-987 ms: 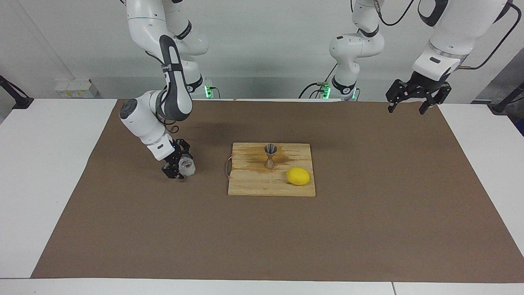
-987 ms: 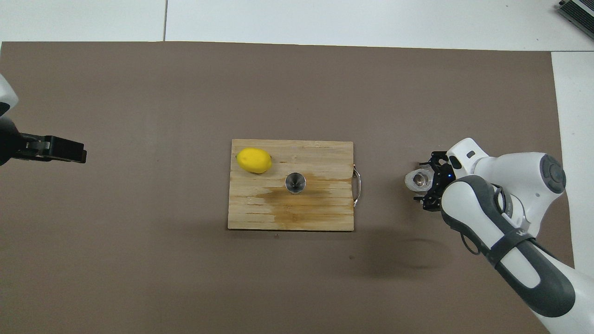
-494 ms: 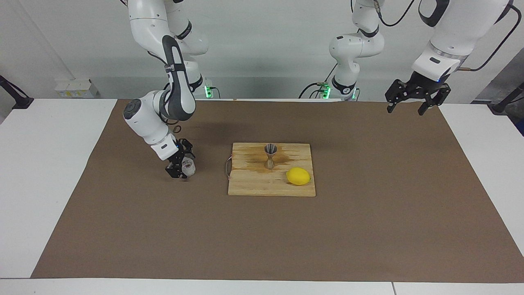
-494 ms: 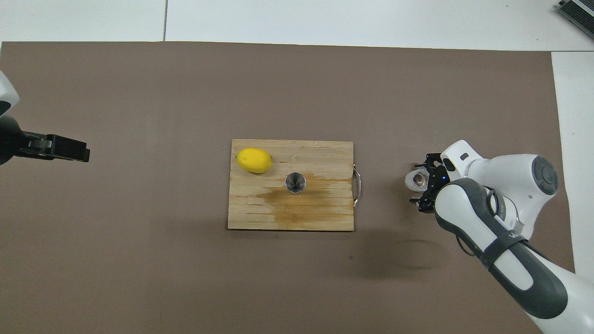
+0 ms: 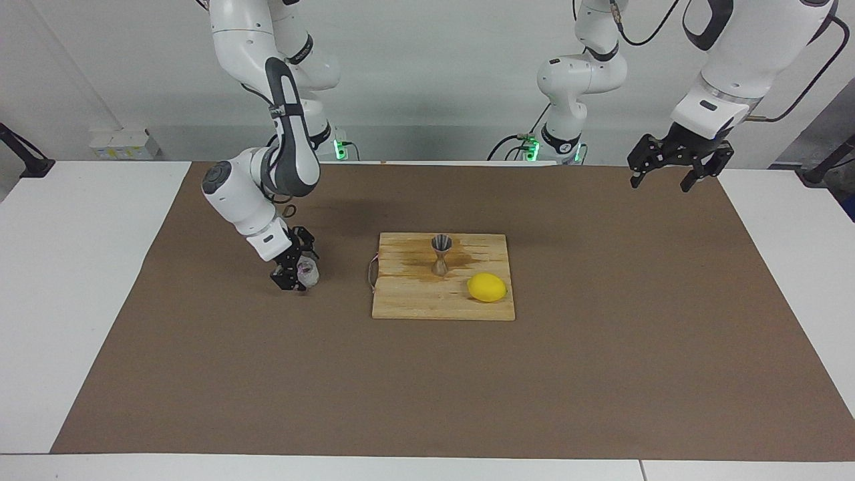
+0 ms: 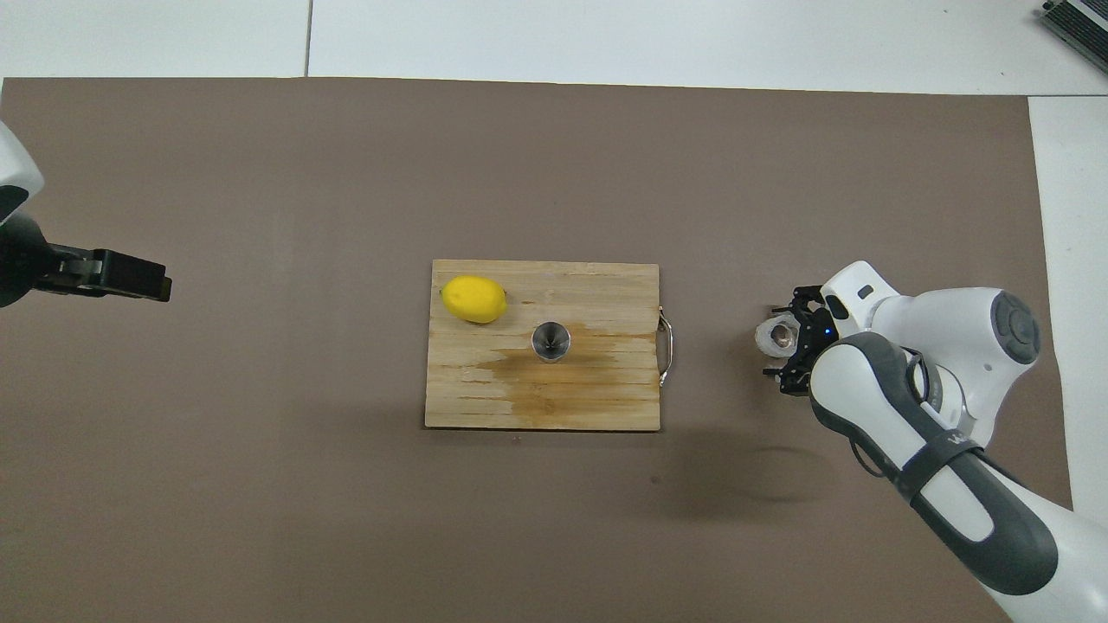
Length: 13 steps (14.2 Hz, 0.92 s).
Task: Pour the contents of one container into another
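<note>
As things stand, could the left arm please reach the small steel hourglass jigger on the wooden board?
Probably yes: the left gripper hangs open over the brown mat's edge, and nothing stands between it and the jigger; only the yellow lemon sits beside it on the board.

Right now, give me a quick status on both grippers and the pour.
Right gripper down around the clear cup on the mat, grip unconfirmed. Left gripper open, waiting raised. Jigger upright on cutting board, lemon beside it. Nothing between cup and jigger.
</note>
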Each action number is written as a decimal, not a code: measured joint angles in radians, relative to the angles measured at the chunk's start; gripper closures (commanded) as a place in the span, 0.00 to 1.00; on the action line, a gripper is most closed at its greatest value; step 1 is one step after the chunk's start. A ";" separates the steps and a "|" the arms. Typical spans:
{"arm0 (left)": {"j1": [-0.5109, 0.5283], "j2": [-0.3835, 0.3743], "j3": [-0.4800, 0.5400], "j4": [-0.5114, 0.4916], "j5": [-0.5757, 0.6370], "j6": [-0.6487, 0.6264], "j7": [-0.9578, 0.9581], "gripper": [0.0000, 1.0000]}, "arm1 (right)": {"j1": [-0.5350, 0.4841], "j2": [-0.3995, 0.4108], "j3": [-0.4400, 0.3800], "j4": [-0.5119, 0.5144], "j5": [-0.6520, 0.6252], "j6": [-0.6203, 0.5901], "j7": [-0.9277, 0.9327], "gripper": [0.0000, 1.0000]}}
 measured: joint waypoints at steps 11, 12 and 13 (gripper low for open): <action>0.000 0.000 0.001 0.002 0.000 0.004 0.001 0.00 | 0.002 -0.003 0.000 0.006 0.000 0.003 0.000 0.71; 0.001 0.000 0.001 0.002 0.000 0.005 0.001 0.00 | 0.002 -0.004 0.001 0.010 0.000 0.003 0.000 0.70; 0.001 0.000 0.002 0.002 0.000 0.005 0.001 0.00 | 0.002 -0.004 0.003 0.017 0.000 0.003 0.001 0.70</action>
